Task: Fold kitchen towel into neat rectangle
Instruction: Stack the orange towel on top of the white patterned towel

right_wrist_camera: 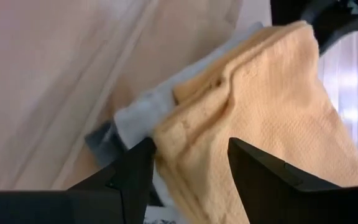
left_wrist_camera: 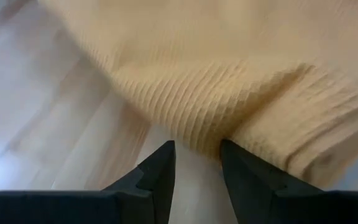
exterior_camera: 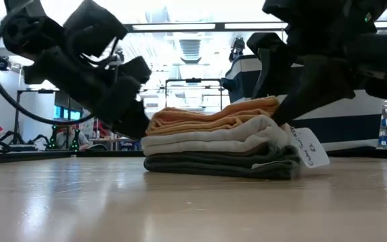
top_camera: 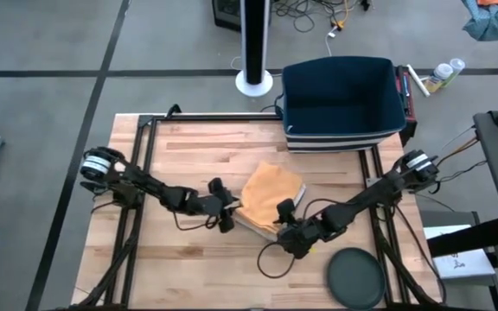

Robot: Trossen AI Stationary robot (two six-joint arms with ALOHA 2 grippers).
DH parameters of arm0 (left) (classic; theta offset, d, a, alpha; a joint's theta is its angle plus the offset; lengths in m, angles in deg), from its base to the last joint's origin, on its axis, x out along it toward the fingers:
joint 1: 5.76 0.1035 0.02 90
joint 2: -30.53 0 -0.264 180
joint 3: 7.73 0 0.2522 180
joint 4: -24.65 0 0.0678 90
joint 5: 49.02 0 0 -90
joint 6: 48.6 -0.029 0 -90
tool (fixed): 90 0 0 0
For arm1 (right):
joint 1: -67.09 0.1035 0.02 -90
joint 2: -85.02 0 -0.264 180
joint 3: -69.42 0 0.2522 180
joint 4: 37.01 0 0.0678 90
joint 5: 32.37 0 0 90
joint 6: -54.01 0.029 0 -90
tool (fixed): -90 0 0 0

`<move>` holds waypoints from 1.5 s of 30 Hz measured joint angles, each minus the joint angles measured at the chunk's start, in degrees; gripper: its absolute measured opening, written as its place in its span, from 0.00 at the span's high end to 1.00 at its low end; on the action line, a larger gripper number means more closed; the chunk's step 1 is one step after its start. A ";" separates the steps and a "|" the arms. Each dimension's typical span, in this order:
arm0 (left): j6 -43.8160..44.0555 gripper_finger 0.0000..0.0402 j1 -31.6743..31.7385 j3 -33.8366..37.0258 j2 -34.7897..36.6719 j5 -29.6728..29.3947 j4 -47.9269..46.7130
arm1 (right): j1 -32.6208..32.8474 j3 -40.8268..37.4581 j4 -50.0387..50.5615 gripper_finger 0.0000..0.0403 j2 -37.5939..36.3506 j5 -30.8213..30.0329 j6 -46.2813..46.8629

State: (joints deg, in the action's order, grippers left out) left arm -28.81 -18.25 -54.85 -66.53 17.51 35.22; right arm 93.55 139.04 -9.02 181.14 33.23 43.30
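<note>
An orange waffle-weave towel (top_camera: 271, 192) lies folded on top of a white towel (exterior_camera: 207, 142) and a dark grey towel (exterior_camera: 220, 165), a stack resting on the wooden table. My left gripper (top_camera: 226, 212) is at the stack's left side, open by a narrow gap, its fingertips at the orange towel's folded edge (left_wrist_camera: 197, 140). My right gripper (top_camera: 288, 223) is at the stack's near right corner, half open, with the orange towel's corner (right_wrist_camera: 191, 143) between its fingers. A white tag (exterior_camera: 308, 148) hangs at the stack's right end. My left gripper comes at the orange towel's folded edge (left_wrist_camera: 204, 134) slanting down from the table's left; its fingertips (left_wrist_camera: 166, 155) reach the edge, and I cannot tell whether they touch it. My right gripper stands with one finger (right_wrist_camera: 138, 168) on each side of the towel's corner; I cannot tell whether it touches it.
A navy bin (top_camera: 342, 102) stands at the table's far right edge, behind the stack. A dark round disc (top_camera: 357, 276) lies at the near right corner. Bare wood (top_camera: 171, 268) lies to the near left. Cables loop from both arms above the table.
</note>
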 joint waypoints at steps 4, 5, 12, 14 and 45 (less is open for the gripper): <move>0.38 0.69 0.01 0.09 -0.37 0.26 0.13 | -0.06 0.15 -1.74 0.51 0.06 0.38 -1.08; 0.38 0.69 0.02 0.39 -0.08 0.30 -0.40 | -0.25 0.15 -2.42 0.51 0.04 0.38 -1.29; 0.89 0.69 0.00 0.83 0.70 0.44 -0.07 | -0.90 0.13 -2.55 0.51 -0.22 0.41 -1.29; 0.92 0.69 -0.02 1.04 0.80 0.44 -0.43 | -0.87 0.49 -2.18 0.52 -0.45 0.35 -0.91; -1.24 0.69 0.13 1.09 5.48 -1.63 -2.17 | -3.17 9.05 4.66 0.97 -0.42 -16.28 1.62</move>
State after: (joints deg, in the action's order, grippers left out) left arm -30.05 -18.12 -53.76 -61.05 15.88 33.05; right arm 90.38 148.09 -4.35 180.72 16.95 44.91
